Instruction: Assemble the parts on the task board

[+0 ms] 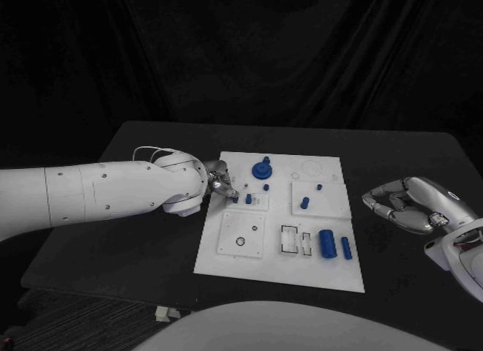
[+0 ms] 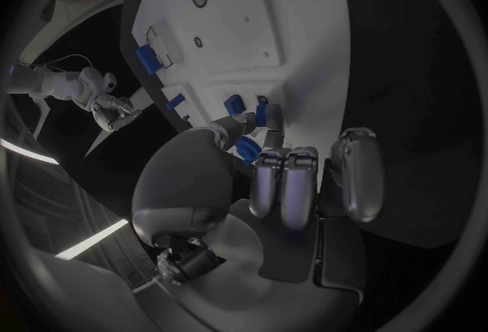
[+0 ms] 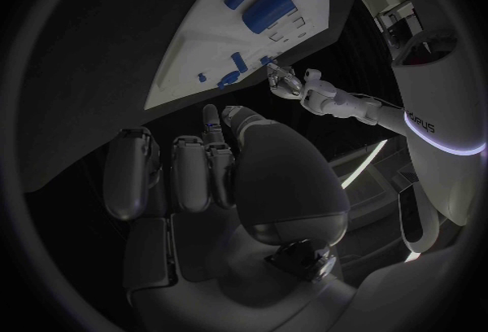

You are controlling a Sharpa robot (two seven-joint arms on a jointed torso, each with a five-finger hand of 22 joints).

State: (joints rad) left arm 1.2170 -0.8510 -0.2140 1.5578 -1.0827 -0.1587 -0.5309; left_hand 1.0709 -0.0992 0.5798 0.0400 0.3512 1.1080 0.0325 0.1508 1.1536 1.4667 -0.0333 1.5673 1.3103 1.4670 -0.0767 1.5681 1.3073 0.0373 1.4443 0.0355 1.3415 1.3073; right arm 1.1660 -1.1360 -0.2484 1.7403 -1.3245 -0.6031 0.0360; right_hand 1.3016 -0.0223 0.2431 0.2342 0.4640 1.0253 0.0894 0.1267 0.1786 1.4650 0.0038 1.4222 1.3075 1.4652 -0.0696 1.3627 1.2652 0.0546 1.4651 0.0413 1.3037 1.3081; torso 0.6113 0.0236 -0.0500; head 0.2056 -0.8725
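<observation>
The white task board (image 1: 233, 256) lies in the middle of the black table. My left hand (image 1: 219, 185) rests at its left edge, thumb and a fingertip right at two small blue pegs (image 1: 241, 197) standing in the board. In the left wrist view a fingertip (image 2: 271, 130) touches one peg (image 2: 263, 113); whether it is pinched I cannot tell. A round blue part (image 1: 262, 171) stands just beyond the hand. My right hand (image 1: 410, 205) hovers off the board's right side, fingers curled in, nothing seen in it.
Two blue cylinders (image 1: 328, 244) lie side by side near the board's front right, beside slotted recesses (image 1: 291, 238). More small blue pegs (image 1: 318, 187) stand on the right half. A square plate with a ring hole (image 1: 239, 241) sits front left.
</observation>
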